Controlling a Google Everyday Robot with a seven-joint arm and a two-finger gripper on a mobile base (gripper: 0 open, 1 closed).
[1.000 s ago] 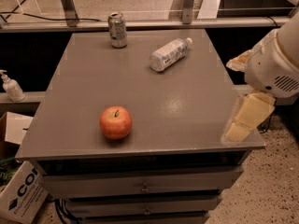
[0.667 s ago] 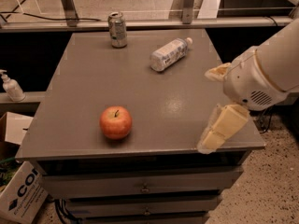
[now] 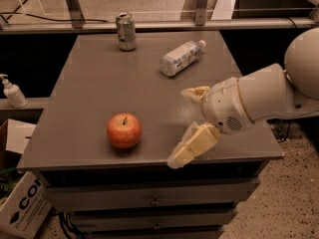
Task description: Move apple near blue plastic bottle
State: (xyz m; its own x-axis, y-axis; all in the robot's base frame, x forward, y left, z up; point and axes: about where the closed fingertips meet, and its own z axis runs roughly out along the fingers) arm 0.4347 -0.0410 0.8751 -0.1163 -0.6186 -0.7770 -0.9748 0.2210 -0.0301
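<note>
The red-orange apple (image 3: pixel 124 130) stands upright on the grey tabletop (image 3: pixel 99 83) near its front edge, left of centre. The blue plastic bottle (image 3: pixel 181 58) lies on its side at the back right of the table, cap pointing right. My gripper (image 3: pixel 185 127) is over the front right part of the table, to the right of the apple and apart from it. Its two cream fingers (image 3: pixel 192 145) are spread wide with nothing between them. The white arm reaches in from the right.
A silver drink can (image 3: pixel 126 31) stands at the table's back edge. A white pump bottle (image 3: pixel 12 92) sits on a ledge to the left. A cardboard box (image 3: pixel 20 203) is on the floor at lower left. Drawers run below the tabletop.
My gripper and arm have moved left across the front right of the table, toward the apple. The apple, bottle and can have not moved.
</note>
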